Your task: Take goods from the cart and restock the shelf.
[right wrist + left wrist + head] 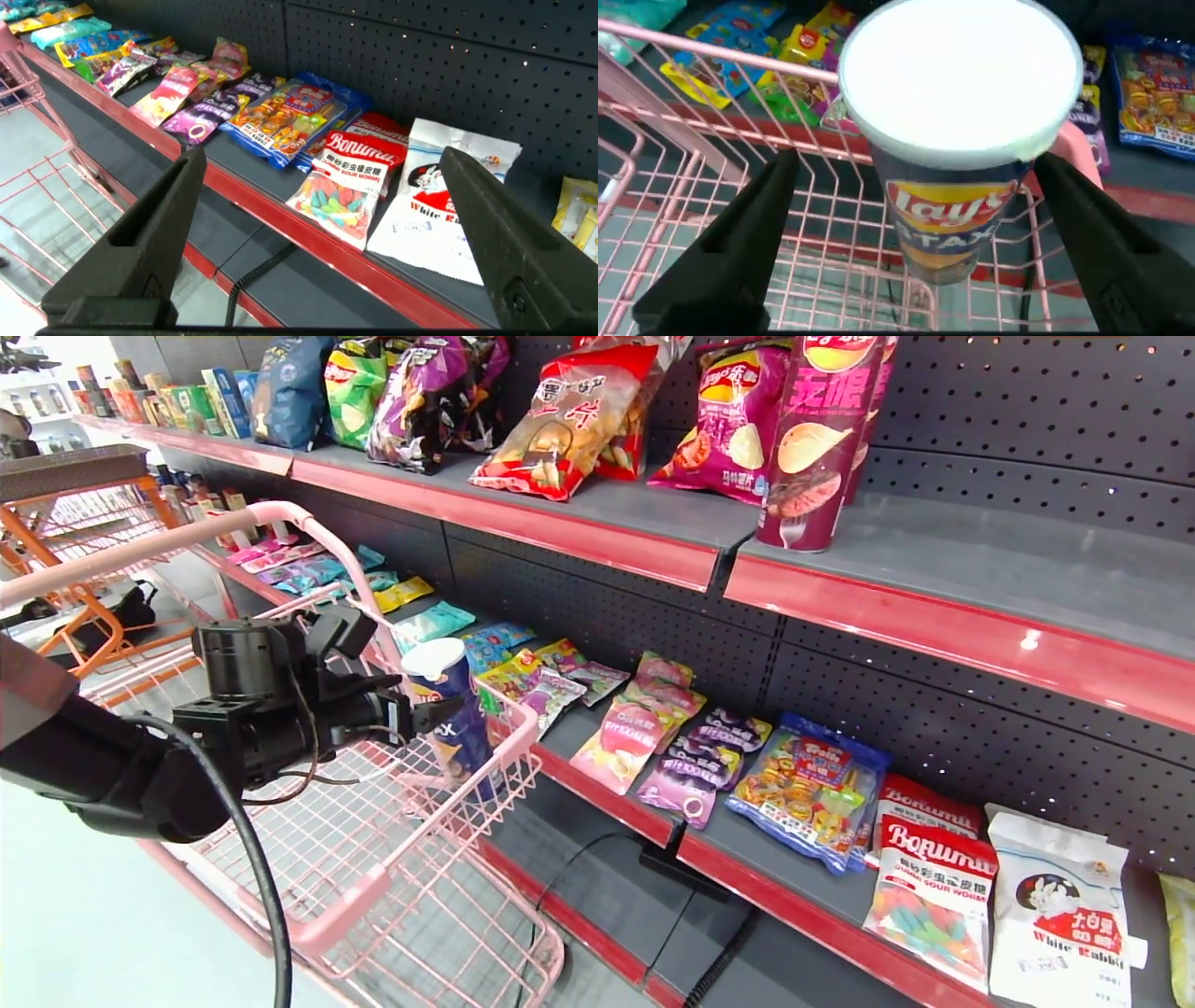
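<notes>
A blue chips can with a white lid [446, 705] [957, 84] stands upright at the front corner of the pink wire cart [439, 817] [682, 177]. My left gripper [425, 714] [915, 163] is open, with one finger on each side of the can's top. Whether the fingers [738, 233] touch the can I cannot tell. My right gripper [318, 159] is open with nothing in it, out in front of the lower shelf [243, 191], near the candy bags [341, 182] lying there.
The upper shelf [597, 537] holds chip bags [569, 420] and a tall purple chips can [812, 439]; bare grey board [1008, 560] lies to its right. Flat snack packs [808, 789] cover the lower shelf. A black cable [719, 933] runs below. An orange rack [89, 607] stands behind the cart.
</notes>
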You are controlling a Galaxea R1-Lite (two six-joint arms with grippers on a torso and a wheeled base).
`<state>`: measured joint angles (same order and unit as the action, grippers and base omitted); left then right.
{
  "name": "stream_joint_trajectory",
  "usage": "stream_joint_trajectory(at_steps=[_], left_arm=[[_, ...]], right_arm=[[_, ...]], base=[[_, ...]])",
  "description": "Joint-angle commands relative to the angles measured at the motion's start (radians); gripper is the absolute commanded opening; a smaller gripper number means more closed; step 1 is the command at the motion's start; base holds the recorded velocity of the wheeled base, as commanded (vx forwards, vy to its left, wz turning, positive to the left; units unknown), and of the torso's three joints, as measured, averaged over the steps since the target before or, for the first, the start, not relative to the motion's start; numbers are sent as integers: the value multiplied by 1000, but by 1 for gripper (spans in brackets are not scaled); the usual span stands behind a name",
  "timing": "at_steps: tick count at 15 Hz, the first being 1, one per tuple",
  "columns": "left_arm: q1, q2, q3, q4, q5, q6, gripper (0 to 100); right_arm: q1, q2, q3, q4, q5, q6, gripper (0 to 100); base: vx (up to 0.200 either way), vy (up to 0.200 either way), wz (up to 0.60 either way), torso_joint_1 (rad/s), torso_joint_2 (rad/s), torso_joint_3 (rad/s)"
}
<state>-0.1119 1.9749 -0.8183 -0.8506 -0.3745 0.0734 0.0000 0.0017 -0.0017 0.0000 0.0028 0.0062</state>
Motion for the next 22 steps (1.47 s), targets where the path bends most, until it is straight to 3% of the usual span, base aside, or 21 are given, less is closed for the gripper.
stream_joint_trajectory(at_steps=[1,4,7,8,14,16,17,21,22], left_arm=[[-11,45,-13,-16,2,-6,100],[-54,58,-13,-19,6,-47,100],[-63,85,-39,-19,11,-47,100],[-63,99,-56,-19,37,-49,0],[-52,51,-36,-85,83,-50,0],[-49,-107,-5,-48,89,-99,0],[-46,-220,19,22,89,-116,0],[-2,-791,85,538,88,-119,0],[-2,-904,102,598,88,-118,0]], right_arm=[[0,0,2,0,0,0,100],[0,0,0,0,0,0,100],[0,0,0,0,0,-2,100],[2,0,0,0,0,-2,100],[0,0,0,0,0,0,100],[0,0,0,0,0,0,100],[2,0,0,0,0,0,100],[0,0,0,0,0,0,100],[0,0,0,0,0,0,100]], base=[[0,0,0,0,0,0],[0,0,0,0,0,0],[0,0,0,0,0,0],[0,0,0,0,0,0],[0,0,0,0,0,0],[0,0,0,0,0,0],[0,0,0,0,0,0],[0,0,0,0,0,0],[0,0,0,0,0,0]])
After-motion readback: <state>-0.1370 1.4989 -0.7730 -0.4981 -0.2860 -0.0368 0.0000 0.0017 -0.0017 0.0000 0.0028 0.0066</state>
